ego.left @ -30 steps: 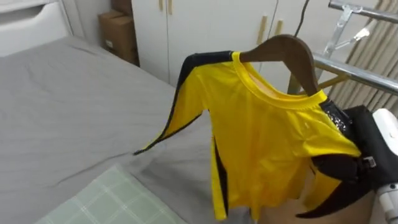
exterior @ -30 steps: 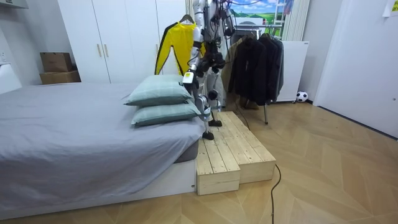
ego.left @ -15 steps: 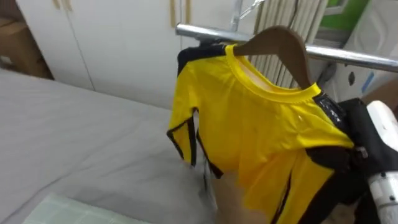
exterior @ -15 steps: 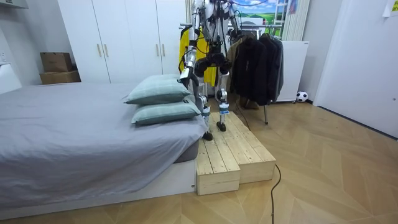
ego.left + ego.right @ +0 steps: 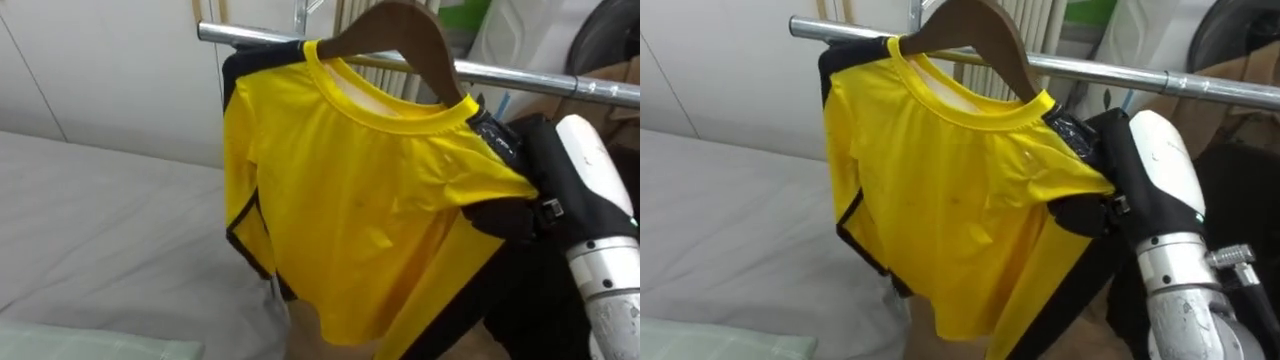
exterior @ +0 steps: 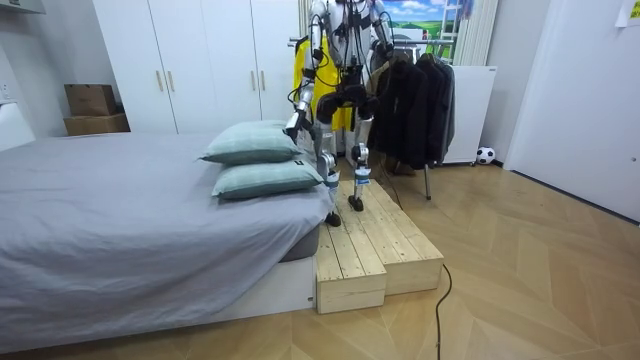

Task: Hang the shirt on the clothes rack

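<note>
A yellow shirt [image 5: 350, 200] with black trim hangs on a brown wooden hanger [image 5: 400, 30], held up in front of a metal clothes rail [image 5: 540, 80]. The hanger's hook runs out of the top of the picture, so I cannot tell whether it rests on the rail. My right arm comes in from the right, and my right hand [image 5: 1110, 190] is tucked under the shirt's shoulder with its fingers hidden. In the room view I stand on the wooden platform [image 6: 375, 240] facing the rack. My left hand [image 6: 292, 122] hangs low beside the bed.
The grey bed [image 5: 90, 230] lies at lower left with a pale green pillow [image 5: 60, 345] at its corner. White wardrobe doors [image 5: 100, 70] stand behind. Dark clothes [image 6: 415, 100] hang further along the rack, and cardboard boxes [image 6: 92, 105] sit by the wall.
I have turned on the platform from the bed towards the rack, so the view swung right. The shirt on its hanger stayed with my right arm and now sits close against the rail.
</note>
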### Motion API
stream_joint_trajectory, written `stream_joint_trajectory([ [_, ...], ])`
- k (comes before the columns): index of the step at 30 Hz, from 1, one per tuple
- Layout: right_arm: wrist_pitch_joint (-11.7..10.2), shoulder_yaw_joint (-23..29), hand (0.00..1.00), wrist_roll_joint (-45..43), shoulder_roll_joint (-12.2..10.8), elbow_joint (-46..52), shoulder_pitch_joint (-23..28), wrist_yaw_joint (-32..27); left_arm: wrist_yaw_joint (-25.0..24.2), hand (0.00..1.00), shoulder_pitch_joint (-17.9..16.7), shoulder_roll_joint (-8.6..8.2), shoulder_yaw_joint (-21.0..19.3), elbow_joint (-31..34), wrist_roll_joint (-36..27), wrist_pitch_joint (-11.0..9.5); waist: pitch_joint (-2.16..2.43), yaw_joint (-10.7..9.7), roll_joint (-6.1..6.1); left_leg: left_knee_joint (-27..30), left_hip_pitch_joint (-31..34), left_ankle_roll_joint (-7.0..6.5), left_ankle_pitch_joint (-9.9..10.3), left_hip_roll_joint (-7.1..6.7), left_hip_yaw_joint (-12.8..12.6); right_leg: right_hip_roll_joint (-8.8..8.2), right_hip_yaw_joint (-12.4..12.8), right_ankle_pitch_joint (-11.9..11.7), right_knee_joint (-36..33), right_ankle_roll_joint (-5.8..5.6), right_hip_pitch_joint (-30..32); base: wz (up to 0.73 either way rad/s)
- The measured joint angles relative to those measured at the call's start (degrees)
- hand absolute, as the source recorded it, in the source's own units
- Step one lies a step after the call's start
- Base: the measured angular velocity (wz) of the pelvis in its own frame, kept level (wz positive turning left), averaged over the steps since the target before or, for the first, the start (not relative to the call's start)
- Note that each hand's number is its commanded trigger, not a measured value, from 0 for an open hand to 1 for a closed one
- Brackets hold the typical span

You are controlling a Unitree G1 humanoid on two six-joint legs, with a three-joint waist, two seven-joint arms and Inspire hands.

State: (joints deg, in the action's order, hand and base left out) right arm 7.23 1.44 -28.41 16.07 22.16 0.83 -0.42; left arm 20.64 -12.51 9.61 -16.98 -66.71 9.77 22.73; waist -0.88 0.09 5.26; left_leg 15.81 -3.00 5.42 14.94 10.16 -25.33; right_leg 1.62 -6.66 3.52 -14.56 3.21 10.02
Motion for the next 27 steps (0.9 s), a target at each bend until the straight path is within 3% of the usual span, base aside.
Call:
stream_joint_trajectory([
  [6, 0.0, 0.1, 1.0, 3.7, 0.1, 0.0, -0.4, 0.9, 1.2, 0.0, 0.5, -0.05, 2.8, 1.8, 1.7, -0.2, -0.18, -0.4, -0.32, -0.4, -0.4, 0.17, -0.1, -0.01, 0.8, 1.15, 1.6, -0.6, 0.4, 0.86, -0.1, -0.15],
  [9, 0.0, 0.1, 1.0, 5.7, 0.1, 0.0, 0.1, 1.3, 1.4, 0.0, 0.4, -0.05, 2.9, 0.2, 1.6, -0.4, -0.16, -0.4, -0.47, -2.4, -1.1, 0.01, -0.2, -1.17, 2.7, 1.75, 2.8, -0.9, 0.9, 1.04, -0.4, -0.24],
  [13, 0.0, 0.5, 1.0, 5.8, 0.2, 0.0, 0.5, 3.8, 1.4, 0.0, 0.2, -0.15, 2.4, -0.3, 1.6, -0.7, 0.3, 0.4, -1.25, -2.6, -1.6, 0.04, -0.2, -1.19, 2.6, 2.39, 3.3, -1.3, 0.8, 1.26, -0.4, -0.11],
  [17, 0.0, 2.1, 1.0, 5.9, 1.2, 0.0, 0.4, 5.6, 1.4, 0.0, -0.6, -0.71, 1.3, -0.8, 1.6, -2.4, 0.91, 0.6, -2.14, -2.7, -1.8, 0.04, -0.2, -1.3, 3.4, 2.58, 3.8, -1.3, 0.8, 1.26, -0.4, -0.04],
  [20, 0.0, 2.3, 1.0, 6.0, 2.2, -0.1, 0.4, 5.6, 1.3, 0.0, -0.8, -0.78, 1.3, -0.8, 1.6, -2.8, 0.89, 1.3, -2.15, -3.5, -2.5, 0.0, -0.2, -2.05, 5.6, 2.84, 4.8, -1.3, 0.8, 1.29, -0.6, -0.14],
  [27, -0.2, 2.3, 1.0, 7.1, 2.1, -0.8, 0.7, 6.8, 1.2, 0.0, -0.8, -0.86, 1.3, -0.8, 1.6, -3.5, 0.78, 1.5, -2.3, -3.7, -2.6, -0.67, 0.2, -2.36, 6.3, 2.63, 4.7, -1.5, 1.0, 1.02, -1.1, 0.0],
])
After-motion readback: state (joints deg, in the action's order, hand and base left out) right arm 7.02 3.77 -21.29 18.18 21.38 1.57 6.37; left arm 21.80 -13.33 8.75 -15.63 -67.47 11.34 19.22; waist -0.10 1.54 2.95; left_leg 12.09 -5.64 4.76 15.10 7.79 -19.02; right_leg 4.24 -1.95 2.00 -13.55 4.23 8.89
